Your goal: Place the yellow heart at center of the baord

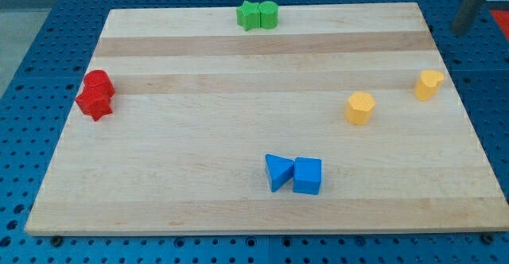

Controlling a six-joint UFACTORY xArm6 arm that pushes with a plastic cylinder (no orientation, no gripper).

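The yellow heart [429,83] sits near the board's right edge, in the upper half. A yellow hexagon-like block [359,107] lies to its lower left. My rod shows blurred at the view's top right, and my tip [460,30] is beyond the wooden board [238,208], above and right of the yellow heart, touching no block.
A green star [249,15] and a green cylinder [269,14] touch at the top edge. A red cylinder [99,83] and a red star [94,103] touch at the left edge. A blue triangle [277,171] and a blue cube [308,176] touch at bottom centre.
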